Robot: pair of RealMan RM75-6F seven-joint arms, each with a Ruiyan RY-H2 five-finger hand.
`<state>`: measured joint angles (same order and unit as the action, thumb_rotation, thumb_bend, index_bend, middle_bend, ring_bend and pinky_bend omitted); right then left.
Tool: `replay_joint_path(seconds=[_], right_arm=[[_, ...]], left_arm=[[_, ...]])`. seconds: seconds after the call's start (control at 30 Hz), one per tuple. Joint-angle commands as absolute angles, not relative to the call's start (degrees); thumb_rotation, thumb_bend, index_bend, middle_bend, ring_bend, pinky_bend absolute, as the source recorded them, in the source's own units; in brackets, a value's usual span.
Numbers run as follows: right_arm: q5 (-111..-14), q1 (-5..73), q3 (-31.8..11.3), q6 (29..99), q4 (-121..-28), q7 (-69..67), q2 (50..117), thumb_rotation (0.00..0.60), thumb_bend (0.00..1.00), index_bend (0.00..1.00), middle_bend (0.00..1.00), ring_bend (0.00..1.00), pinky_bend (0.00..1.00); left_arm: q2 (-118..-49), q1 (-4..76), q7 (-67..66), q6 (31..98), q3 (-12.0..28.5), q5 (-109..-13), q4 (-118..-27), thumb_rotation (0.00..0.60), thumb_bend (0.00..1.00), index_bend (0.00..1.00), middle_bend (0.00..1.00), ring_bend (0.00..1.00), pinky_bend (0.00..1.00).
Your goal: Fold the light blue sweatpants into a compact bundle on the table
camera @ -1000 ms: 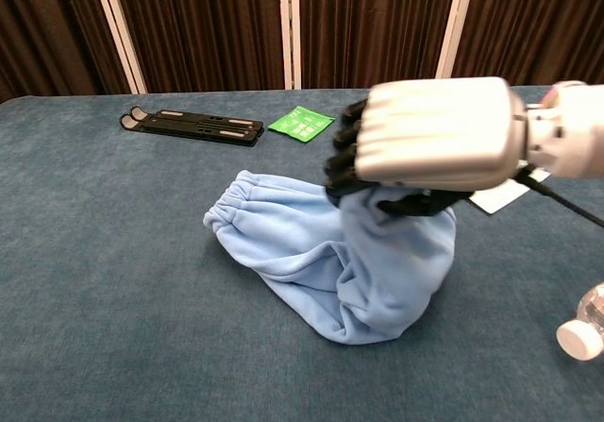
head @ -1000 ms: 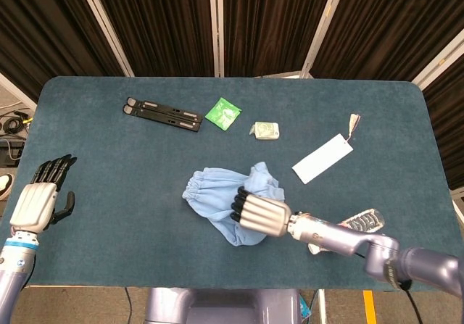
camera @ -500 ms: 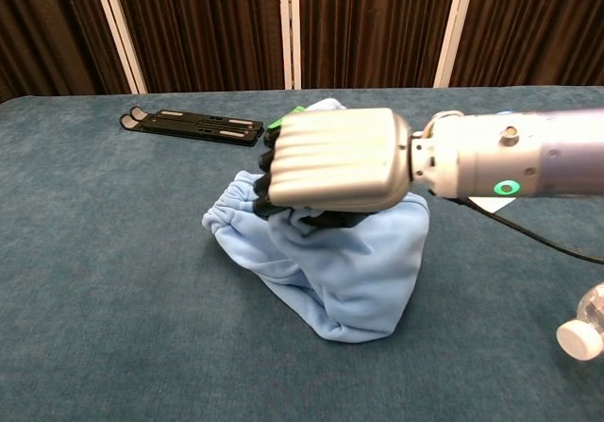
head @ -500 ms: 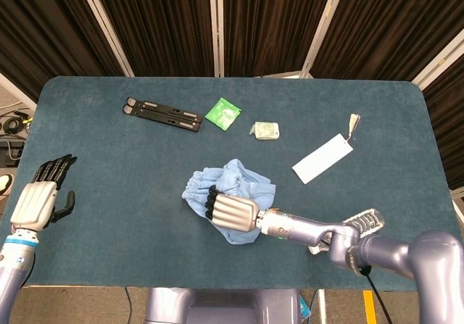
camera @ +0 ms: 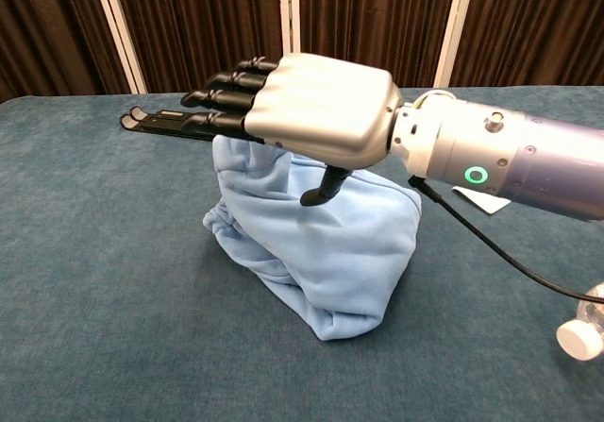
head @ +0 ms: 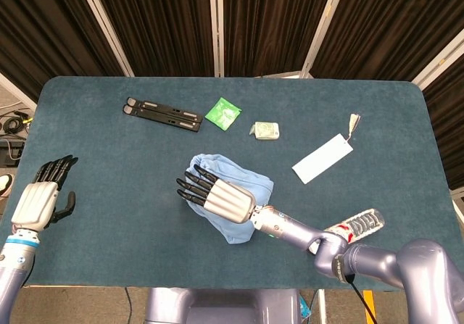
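The light blue sweatpants [head: 250,179] lie bunched in a tall, rounded heap near the middle of the table, front of centre. My right hand [head: 217,196] hovers over the heap's left top with its fingers stretched out flat to the left and nothing in them. In the chest view the right hand [camera: 316,110] sits just above the sweatpants [camera: 321,243], thumb hanging down against the cloth. Whether the fingers touch the fabric under them I cannot tell. My left hand [head: 40,201] stays at the table's left edge, fingers apart and holding nothing.
A black folding stand [head: 162,114], a green packet [head: 222,112] and a small pale packet [head: 265,130] lie at the back. A white card with a tassel [head: 322,158] is to the right. A plastic bottle [head: 355,226] lies at front right beside my right forearm.
My right hand carried a fold of the sweatpants leftward over the heap, then spread its fingers and let the cloth go. The heap is now taller and narrower. The left hand stayed put.
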<state>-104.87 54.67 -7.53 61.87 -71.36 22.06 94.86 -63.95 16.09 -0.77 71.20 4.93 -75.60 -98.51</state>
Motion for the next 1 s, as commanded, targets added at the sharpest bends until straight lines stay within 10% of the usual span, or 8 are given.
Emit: replay_joint_path(seconds=[0.03, 0.37, 1.0], right_arm=[[-103.80, 53.70, -7.33, 62.72, -72.86, 20.75, 93.76, 0.600, 0.00, 0.00, 0.00, 0.00, 0.10], [-92.36, 47.70, -7.22, 63.00, -82.36, 7.45, 89.59, 0.600, 0.74, 0.17, 0.21, 0.16, 0.25], [-82.53, 50.03, -10.85, 54.83, -77.86, -3.60, 96.83, 0.600, 0.83, 0.31, 0.33, 0.30, 0.35]], left_arm=[[-63.96, 16.08, -0.84, 71.22, 4.91, -75.61, -98.58, 0.600, 0.69, 0.00, 0.00, 0.00, 0.00], [-63.94, 16.11, -1.21, 71.05, 4.78, -75.67, -98.92, 0.600, 0.69, 0.00, 0.00, 0.00, 0.00], [-63.87, 16.28, -1.48, 70.62, 4.57, -75.85, -99.18, 0.600, 0.69, 0.00, 0.00, 0.00, 0.00]])
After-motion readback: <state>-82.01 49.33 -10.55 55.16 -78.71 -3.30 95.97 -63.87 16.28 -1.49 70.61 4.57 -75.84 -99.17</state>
